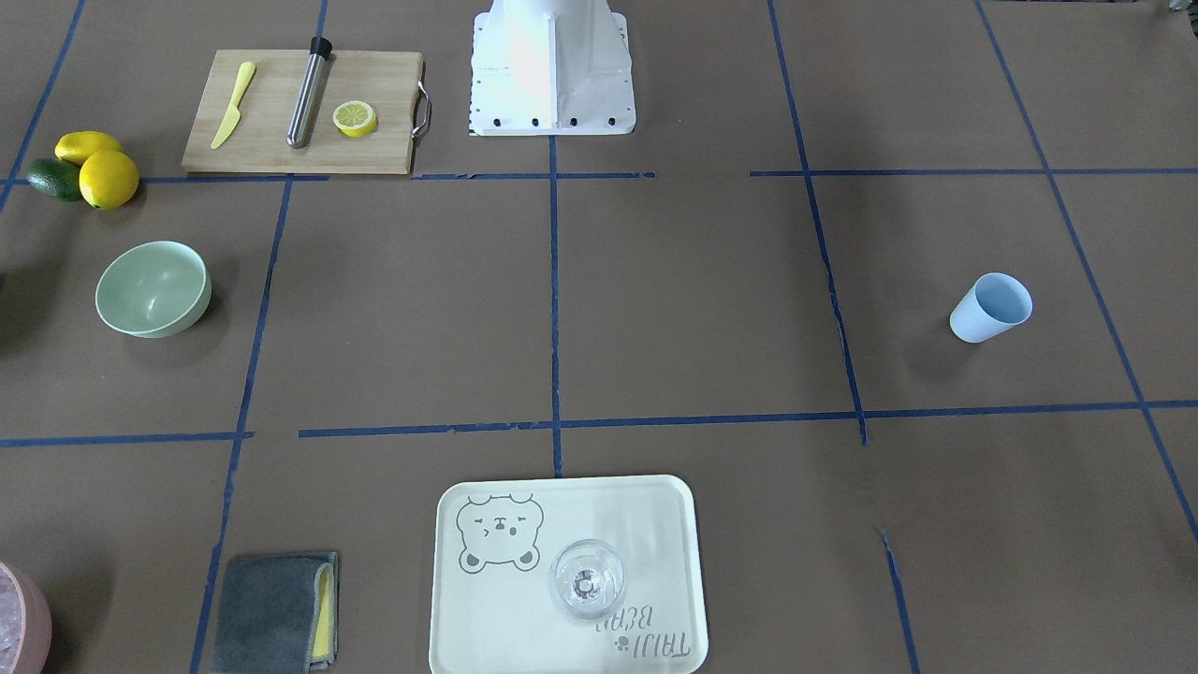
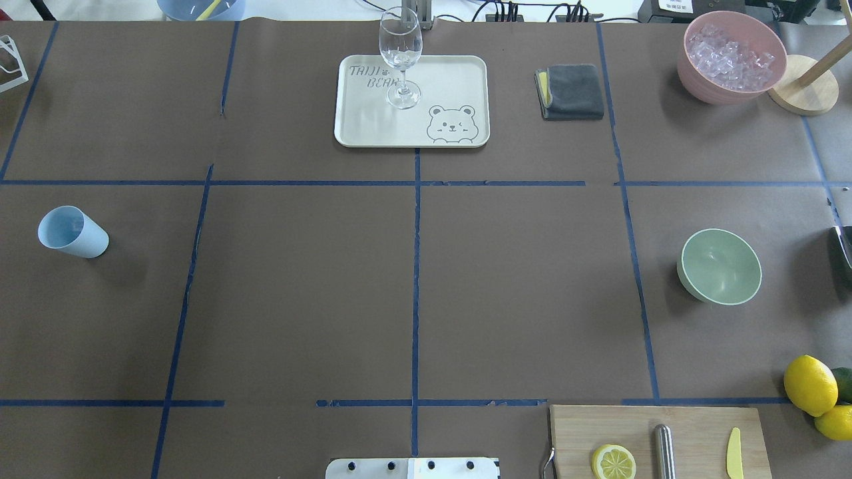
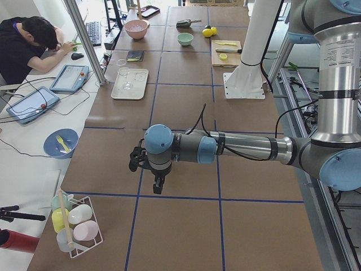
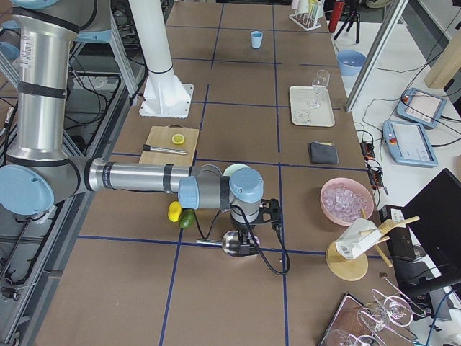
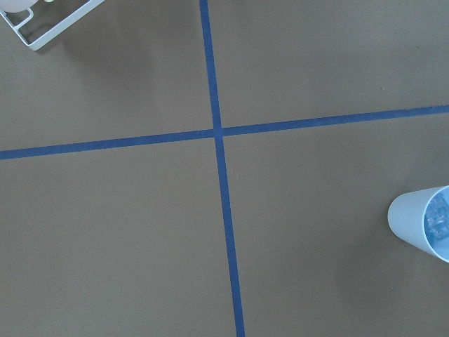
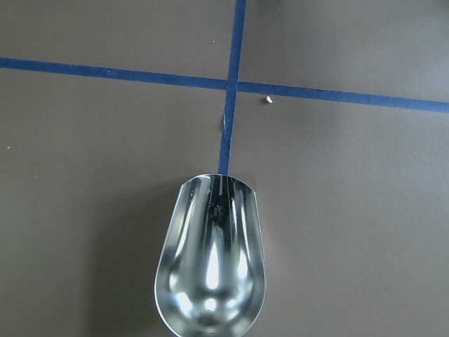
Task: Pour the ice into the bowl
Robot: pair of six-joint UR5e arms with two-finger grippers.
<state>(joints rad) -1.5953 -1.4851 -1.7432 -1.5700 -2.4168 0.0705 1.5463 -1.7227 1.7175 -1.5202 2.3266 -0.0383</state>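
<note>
overhead and front views face each other, both showing the bowl [image 2: 720, 266]; wrist cameras look down

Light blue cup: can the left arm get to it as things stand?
Probably yes. The light blue cup stands alone on open table, nothing beside it, and the left wrist view has it at its edge.

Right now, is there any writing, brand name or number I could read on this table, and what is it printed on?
"TAIJI BEAR": printed on the cream tray, next to a bear drawing, by the foot of the wine glass.
The tablet screens beside the table: too small to read.
Nothing else shows legible text.
</note>
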